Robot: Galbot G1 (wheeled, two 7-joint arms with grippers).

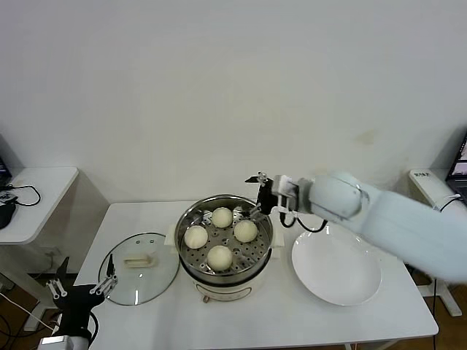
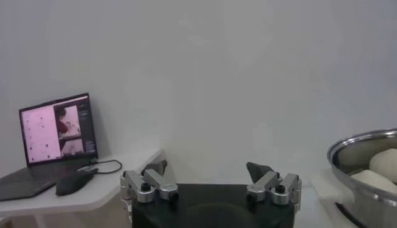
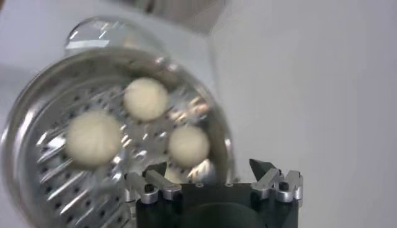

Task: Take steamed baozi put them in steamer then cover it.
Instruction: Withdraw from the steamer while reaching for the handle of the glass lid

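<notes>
- The steamer (image 1: 225,244) stands on its white pot base near the middle of the white worktop (image 1: 350,317).
- Four steamed baozi (image 1: 222,217) sit on the steamer's perforated floor, apart from one another: one toward the back, one on the left, one on the right and one at the front.
- The cover (image 1: 139,268) lies flat on the worktop just beside the steamer, on its left, handle up; the steamer is uncovered.
- A white plate (image 1: 337,268) lies just beside the steamer on its right, toward the right edge of the worktop.
- The right gripper (image 1: 257,195) hangs over the back-right rim of the steamer, its fingers spread apart and holding nothing; in the right wrist view the gripper (image 3: 214,172) shows the same gap between its fingers, with three of the baozi below.
- The left gripper (image 1: 82,286) waits raised at the front-left corner of the worktop, near the cover's edge but clear of it, its fingers spread and empty; the left wrist view shows the same gripper (image 2: 211,173) the same way.
- A small side table (image 1: 36,197) stands off the worktop's left edge; a laptop (image 2: 56,133) and a dark mouse (image 2: 74,183) rest on it.
</notes>
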